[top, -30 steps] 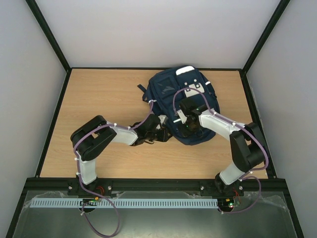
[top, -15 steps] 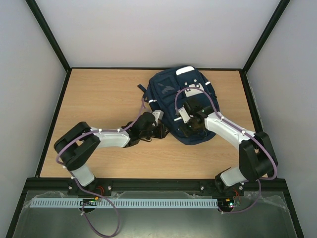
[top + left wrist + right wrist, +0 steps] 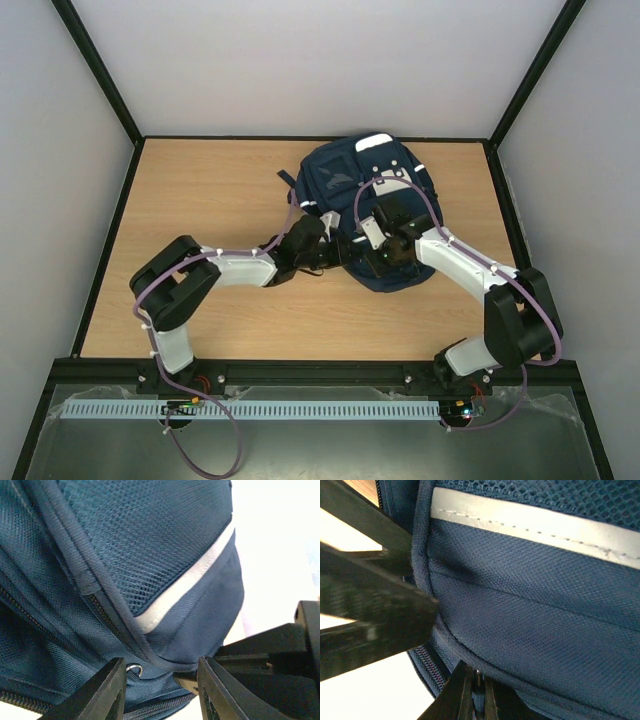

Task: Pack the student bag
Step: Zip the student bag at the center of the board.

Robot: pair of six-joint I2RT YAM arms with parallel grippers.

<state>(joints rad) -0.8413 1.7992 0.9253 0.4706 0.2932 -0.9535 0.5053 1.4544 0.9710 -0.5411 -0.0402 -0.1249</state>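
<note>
The student bag (image 3: 340,180), navy with white stripes, lies on the wooden table at the back, right of centre. My left gripper (image 3: 327,257) is at the bag's near left edge. In the left wrist view it (image 3: 160,692) is open, its jaws standing either side of a fold of bag fabric (image 3: 150,545) and a small metal ring (image 3: 134,669). My right gripper (image 3: 384,258) is over the bag's near part. In the right wrist view it (image 3: 477,690) is shut on a thin zip pull at the seam of the bag (image 3: 535,610).
The wooden table (image 3: 200,200) is bounded by a black frame and pale walls. The two grippers are close together: the right one shows as a black shape in the left wrist view (image 3: 280,670), the left one in the right wrist view (image 3: 370,605).
My left arm swung its elbow out to the left and then back in, and its gripper has closed in on the bag's edge. My right arm moved slightly to the right, its elbow swinging outward.
</note>
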